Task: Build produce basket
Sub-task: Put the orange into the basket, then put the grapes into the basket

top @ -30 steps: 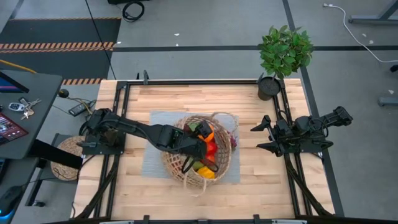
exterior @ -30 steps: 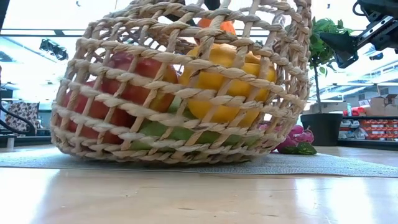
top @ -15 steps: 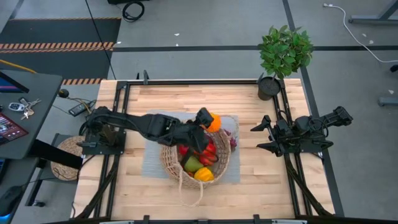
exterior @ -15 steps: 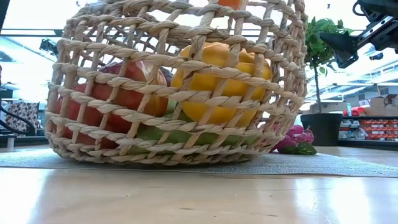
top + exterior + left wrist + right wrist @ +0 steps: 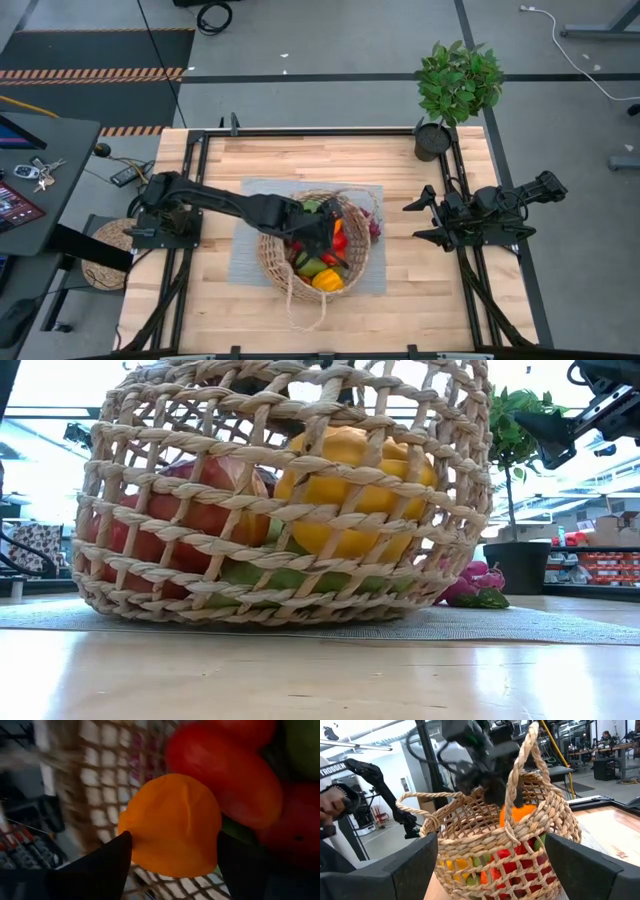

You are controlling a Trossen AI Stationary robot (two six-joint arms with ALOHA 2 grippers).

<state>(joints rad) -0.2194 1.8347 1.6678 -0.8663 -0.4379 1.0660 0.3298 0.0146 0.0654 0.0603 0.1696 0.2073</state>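
Observation:
The woven wicker basket (image 5: 290, 270) stands on its base on a grey mat (image 5: 248, 262), filled with red, green and yellow produce (image 5: 350, 490). My left gripper (image 5: 329, 229) reaches over the basket's far right part, shut on an orange piece (image 5: 172, 825) just above the red pieces (image 5: 227, 777). A dark red piece with green leaves (image 5: 476, 586) lies on the mat by the basket's right side. My right gripper (image 5: 421, 220) waits open near the table's right edge, and its wrist view shows the basket (image 5: 485, 850). My left gripper pinches the orange piece between its two fingers (image 5: 107, 862), one on each side of its round body (image 5: 135, 827). It comes slanting down from the table's left. The piece is held inside the basket's mouth (image 5: 520, 815); whether it touches the red pieces below, I cannot tell.
A potted plant (image 5: 455, 85) stands at the table's far right corner. One thin looped handle (image 5: 305, 310) lies toward the near edge and another (image 5: 520, 775) rises on the basket's right side. Bare wood (image 5: 300, 155) shows far of the mat.
The left gripper, shut on the orange piece, rose out of the basket toward the far edge, then came back down into the basket's mouth. The basket, tipped a second ago, has settled flat on the mat.

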